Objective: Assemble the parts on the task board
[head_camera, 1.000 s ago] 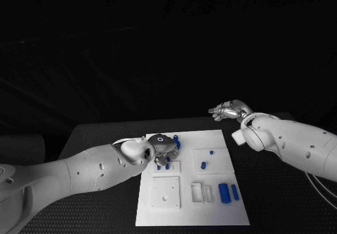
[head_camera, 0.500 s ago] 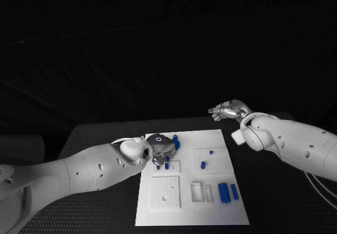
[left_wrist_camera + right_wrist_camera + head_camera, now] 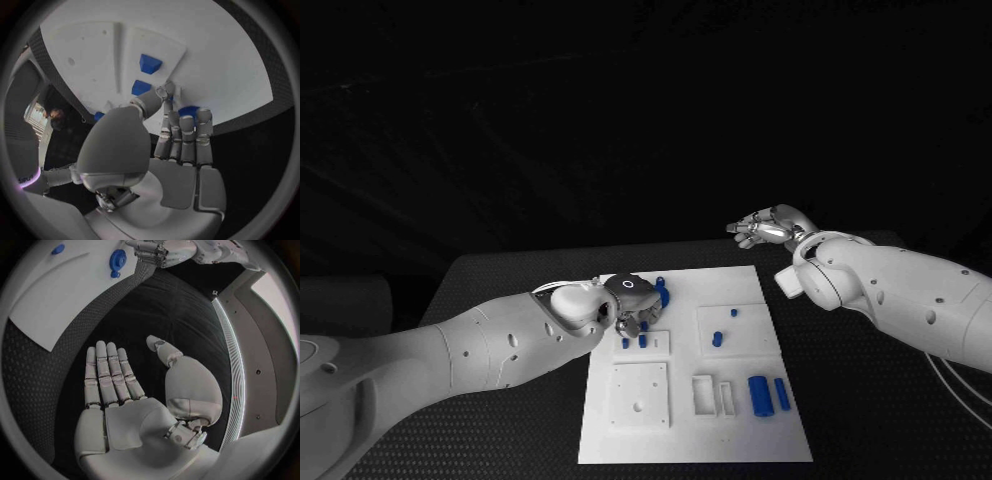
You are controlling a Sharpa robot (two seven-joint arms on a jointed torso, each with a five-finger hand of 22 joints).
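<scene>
Nothing moved, left hand [image 3: 630,305] fingertips on task board [image 3: 678,440], grasp unclear, right hand [image 3: 769,228] released

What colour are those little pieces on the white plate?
Blue; the small blue pieces show best in the head view.

You have a black table with a finely dotted, textured top [image 3: 516,440] under the work area; its far edge [image 3: 545,252] runs across the head view. Behind it hangs a dark, faintly creased backdrop [image 3: 589,120]. In the right wrist view the same dotted black surface [image 3: 56,385] curves past.
</scene>
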